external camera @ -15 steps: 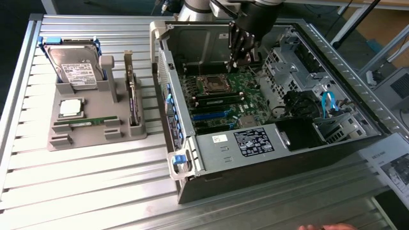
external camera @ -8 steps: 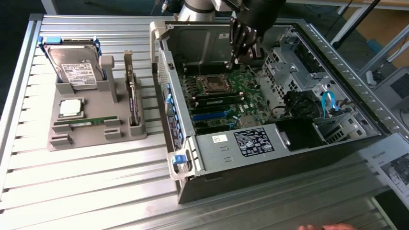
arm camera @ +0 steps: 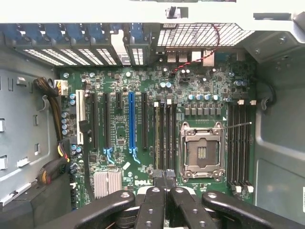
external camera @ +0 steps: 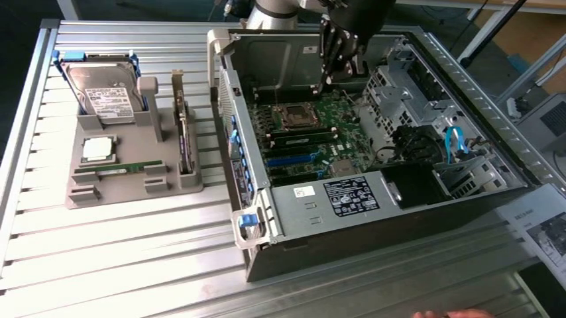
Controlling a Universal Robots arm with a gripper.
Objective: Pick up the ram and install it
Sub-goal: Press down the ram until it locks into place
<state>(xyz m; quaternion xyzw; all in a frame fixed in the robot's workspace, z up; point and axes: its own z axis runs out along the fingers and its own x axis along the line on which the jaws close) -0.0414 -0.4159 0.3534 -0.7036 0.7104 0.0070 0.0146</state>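
The ram (external camera: 119, 170), a thin green stick, lies flat in the front slot of the grey holder tray (external camera: 89, 192) at the exterior view's left. My gripper (external camera: 329, 81) hangs inside the open computer case (external camera: 389, 205), above the motherboard (external camera: 305, 132) and far from the tray. In the wrist view the gripper (arm camera: 164, 175) is shut with nothing between its fingers, just over the end of the black memory slots (arm camera: 165, 138) beside the empty processor socket (arm camera: 202, 150). One of those slots shows a thin greenish edge (arm camera: 157, 138); I cannot tell whether a stick sits in it.
The tray also carries a hard drive (external camera: 105, 93), a square silver processor chip (external camera: 97, 148) and an upright expansion card (external camera: 184, 139). Case walls, a drive cage (external camera: 398, 86) and cables (external camera: 455, 142) surround the board. A person's hand (external camera: 451, 313) shows at the lower edge.
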